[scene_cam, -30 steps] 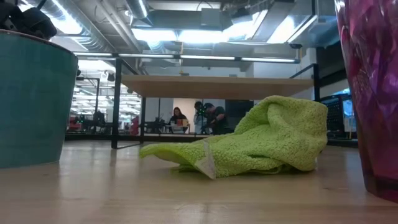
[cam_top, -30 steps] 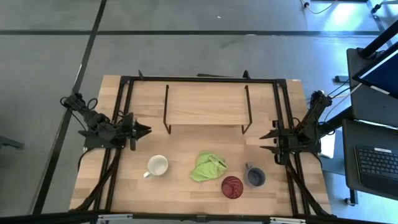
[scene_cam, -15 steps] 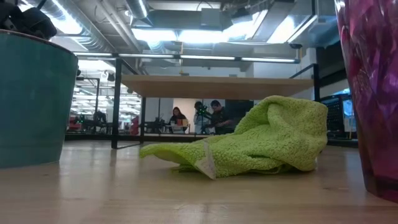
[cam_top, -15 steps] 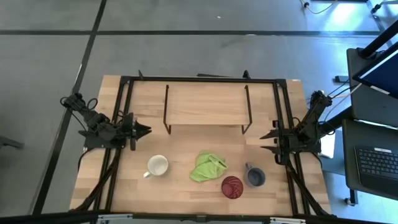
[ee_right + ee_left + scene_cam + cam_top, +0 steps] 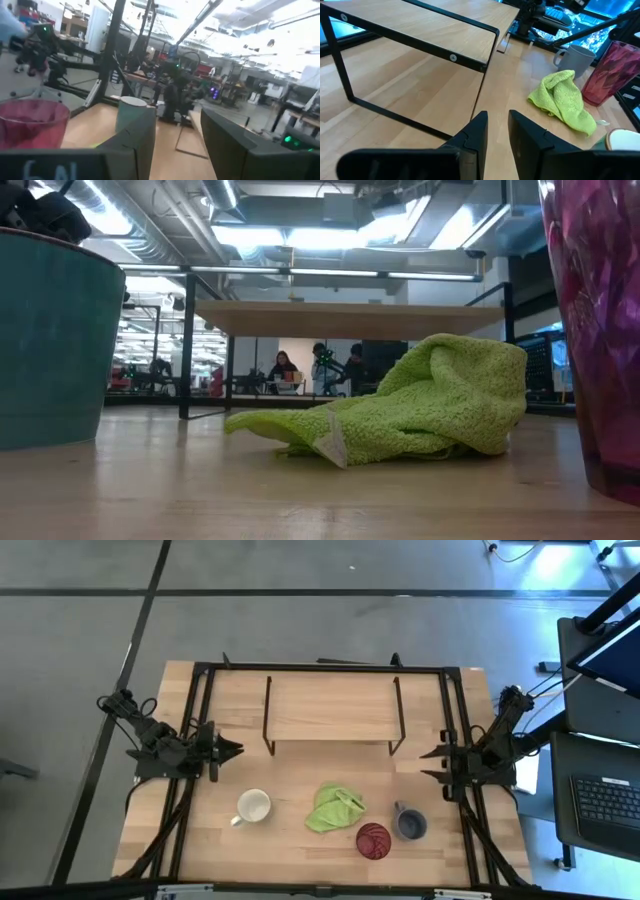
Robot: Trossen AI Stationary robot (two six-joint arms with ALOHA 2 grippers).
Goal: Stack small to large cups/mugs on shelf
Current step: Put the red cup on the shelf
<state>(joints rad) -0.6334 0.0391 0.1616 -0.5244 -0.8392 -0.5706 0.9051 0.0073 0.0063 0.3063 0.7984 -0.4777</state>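
The cream-white mug (image 5: 253,806), the red ribbed tumbler (image 5: 373,839) and the grey-blue mug (image 5: 409,823) stand upright on the table's near half. The light green cloth (image 5: 333,808) lies between them. The shelf (image 5: 332,707) stands on its black rod legs at the far middle, and its top is bare. My left gripper (image 5: 236,749) hovers left of the shelf with a narrow gap between its fingers (image 5: 477,135). My right gripper (image 5: 424,764) hovers right of the shelf, open, far of the grey-blue mug. Both are empty.
A black frame (image 5: 320,668) runs around the tabletop and past both arm bases. In the low view the cloth (image 5: 400,410) lies before the shelf (image 5: 350,318), between the cream-white mug (image 5: 50,340) and the tumbler (image 5: 600,330). People show in the room behind.
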